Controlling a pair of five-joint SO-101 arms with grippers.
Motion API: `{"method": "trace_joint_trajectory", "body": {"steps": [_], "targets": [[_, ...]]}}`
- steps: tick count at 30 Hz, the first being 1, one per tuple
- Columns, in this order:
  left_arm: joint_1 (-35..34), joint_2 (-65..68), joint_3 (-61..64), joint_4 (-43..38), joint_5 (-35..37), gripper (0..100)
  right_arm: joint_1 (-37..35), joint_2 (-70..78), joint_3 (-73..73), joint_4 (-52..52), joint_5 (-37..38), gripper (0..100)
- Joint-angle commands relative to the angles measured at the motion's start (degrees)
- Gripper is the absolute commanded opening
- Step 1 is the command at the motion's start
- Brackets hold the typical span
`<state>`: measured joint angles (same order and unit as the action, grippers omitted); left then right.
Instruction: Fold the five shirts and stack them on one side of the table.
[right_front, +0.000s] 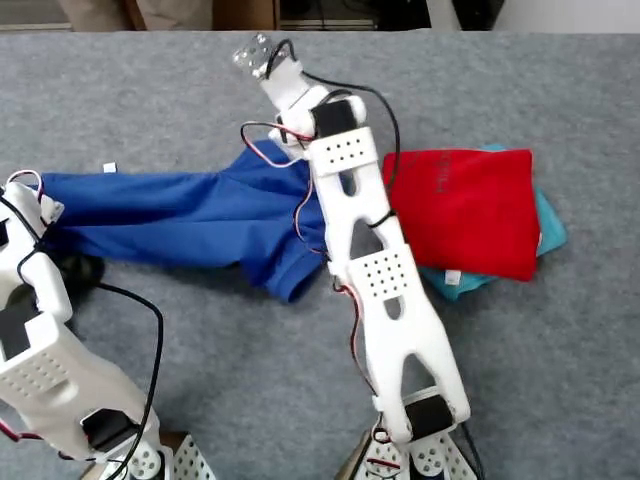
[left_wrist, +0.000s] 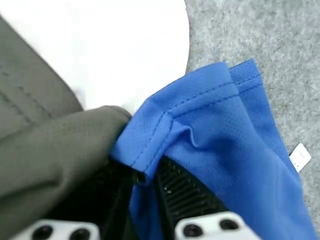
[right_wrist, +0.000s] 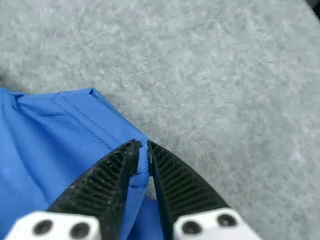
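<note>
A blue shirt (right_front: 170, 215) lies stretched across the grey table from the left edge to the middle. My left gripper (left_wrist: 145, 172) is shut on a hemmed corner of the blue shirt (left_wrist: 225, 140), at the cloth's left end (right_front: 45, 212). My right gripper (right_wrist: 142, 150) is shut on a thin edge of the blue shirt (right_wrist: 45, 150), low over the table. The right arm (right_front: 350, 200) reaches over the shirt's far right part and covers its own gripper from above. A folded red shirt (right_front: 460, 210) rests on a folded teal shirt (right_front: 552, 228) at the right.
A dark olive-grey cloth (left_wrist: 45, 160) and something white (left_wrist: 110, 45) sit close beside the left gripper. A dark object (right_front: 75, 270) lies under the left arm. Bare grey table (right_front: 200, 370) spreads in front of the blue shirt and along the far side.
</note>
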<state>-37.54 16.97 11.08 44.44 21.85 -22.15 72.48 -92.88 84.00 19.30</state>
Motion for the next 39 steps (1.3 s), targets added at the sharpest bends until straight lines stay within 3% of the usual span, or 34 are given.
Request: {"method": "trace_joint_trajectory", "body": {"steps": [1, 13, 18, 30, 36, 39], "targets": [[0.5, -0.4, -2.5, -0.2, 0.3, 2, 0.7, -7.7, -2.3, 0.4, -2.5, 0.5], [0.5, -0.4, -2.2, -0.2, 0.3, 2, -5.6, -16.0, -2.3, 18.4, -2.5, 0.5], [0.5, -0.4, -2.1, -0.2, 0.3, 2, -6.9, -18.6, 1.5, 18.5, -4.2, 0.5], [0.5, -0.4, -2.3, -0.2, 0.3, 2, -14.9, -43.3, 44.0, 17.8, -6.3, 0.5], [0.5, -0.4, -2.2, -0.2, 0.3, 2, -15.0, -44.9, 53.6, 17.2, -6.3, 1.1], [0.5, -0.4, -2.2, -0.2, 0.3, 2, -14.7, -45.2, 55.1, 17.6, -8.1, 10.3]]}}
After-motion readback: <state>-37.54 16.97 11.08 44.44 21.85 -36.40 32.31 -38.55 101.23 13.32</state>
